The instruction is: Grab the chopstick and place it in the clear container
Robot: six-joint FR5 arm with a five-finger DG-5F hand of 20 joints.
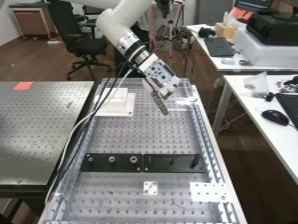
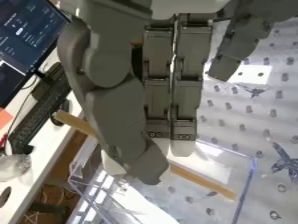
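Perforated bench (image 1: 120, 192) bears black bars (image 1: 174, 168), white plates (image 1: 205, 192), clear container (image 2: 245, 192).

Black mouse (image 1: 275, 117) on white desk (image 1: 241, 91); orange square (image 1: 23, 86) on perforated metal table (image 1: 40, 135); black office chair (image 1: 88, 46) beyond.

High: above near end, slanting along bench (image 1: 146, 137) | wrist: close, downward | shared: bench, desk (image 1: 258, 109)

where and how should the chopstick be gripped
Around the middle of the chopstick, probably coming in from the side, with thumb and fingers closing across its length: it is long and thin, and the hand pinches it there, an end sticking out either way.
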